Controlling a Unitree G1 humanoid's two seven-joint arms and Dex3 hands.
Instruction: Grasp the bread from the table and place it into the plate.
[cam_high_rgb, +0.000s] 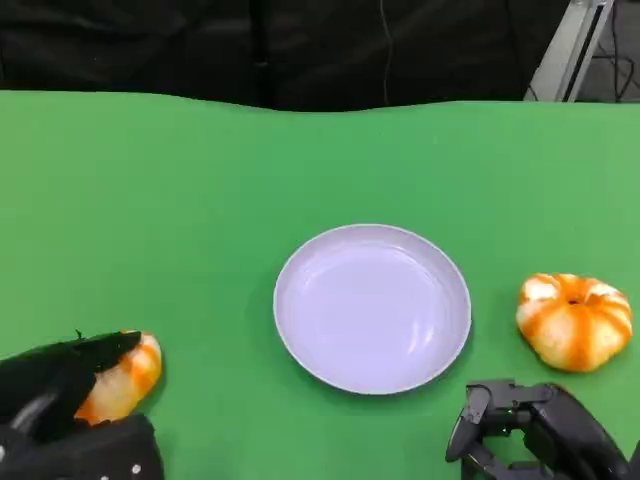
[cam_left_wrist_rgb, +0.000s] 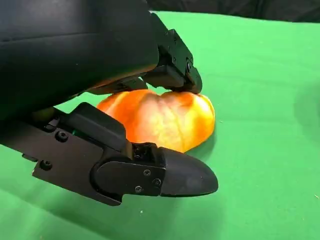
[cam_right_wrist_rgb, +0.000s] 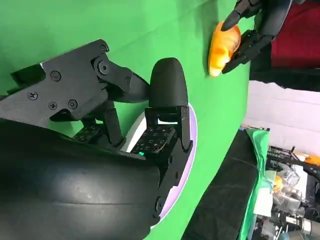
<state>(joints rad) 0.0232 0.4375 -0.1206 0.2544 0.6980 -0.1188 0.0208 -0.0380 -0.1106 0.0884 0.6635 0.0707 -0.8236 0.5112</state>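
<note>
Left hand (cam_high_rgb: 60, 400) closes around the bread (cam_high_rgb: 125, 378) on the counter (cam_high_rgb: 150, 220), left of the plate (cam_high_rgb: 372, 307), readying a lift; right hand (cam_high_rgb: 530, 430) hangs empty, fingers shut.

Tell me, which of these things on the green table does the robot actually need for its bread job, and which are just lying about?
Needed for the job:
- bread under the left hand, which the left hand is closing on
- white plate, empty, mid-table

Lying about, for now:
- second bread right of the plate, untouched
- right hand, holding nothing
- green table
</note>
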